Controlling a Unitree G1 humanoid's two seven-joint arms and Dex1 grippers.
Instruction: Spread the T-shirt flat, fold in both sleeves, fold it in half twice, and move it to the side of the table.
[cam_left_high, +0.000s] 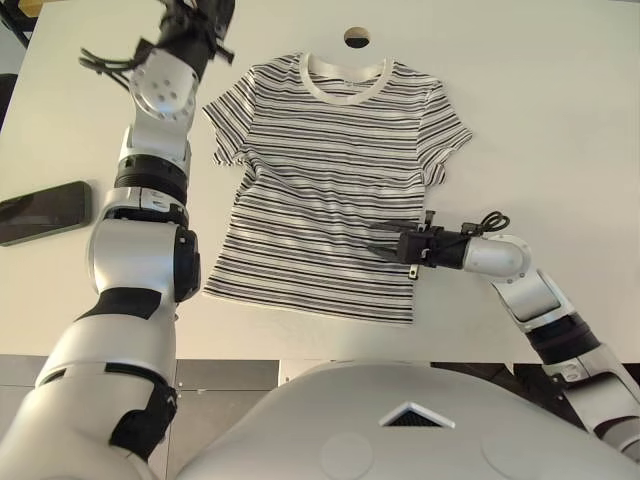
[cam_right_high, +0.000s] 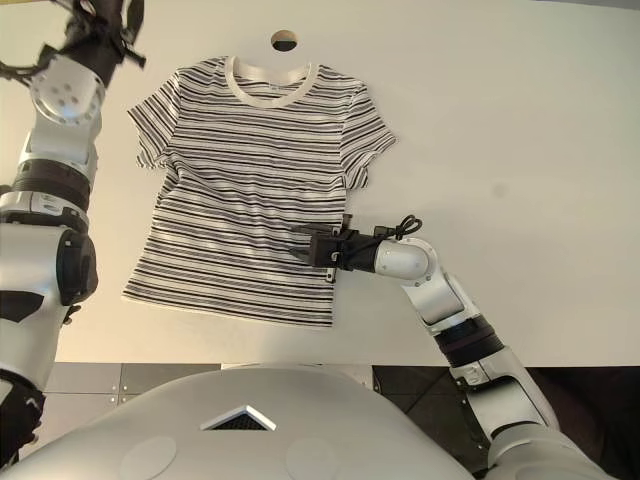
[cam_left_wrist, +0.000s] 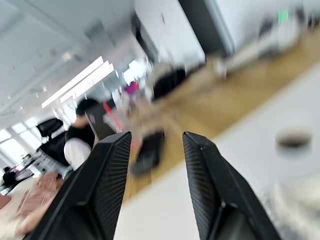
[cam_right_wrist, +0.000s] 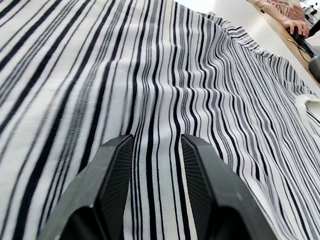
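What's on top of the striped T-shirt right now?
The right gripper, open, is over the lower half of the T-shirt, near its right edge; contact with the fabric is unclear. The table beneath the shirt is covered.

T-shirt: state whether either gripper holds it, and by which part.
Neither. The right gripper is over the T-shirt, jaws open; the left gripper is raised, empty.

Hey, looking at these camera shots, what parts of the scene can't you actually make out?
- Left wrist view: much of the room beyond the open left pincer is too blurred to identify.
- Left eye view: the dark phone is cut off by the picture's left edge.
- Both eye views: the right pincer covers a patch of the T-shirt, and whether it touches the cloth cannot be told.
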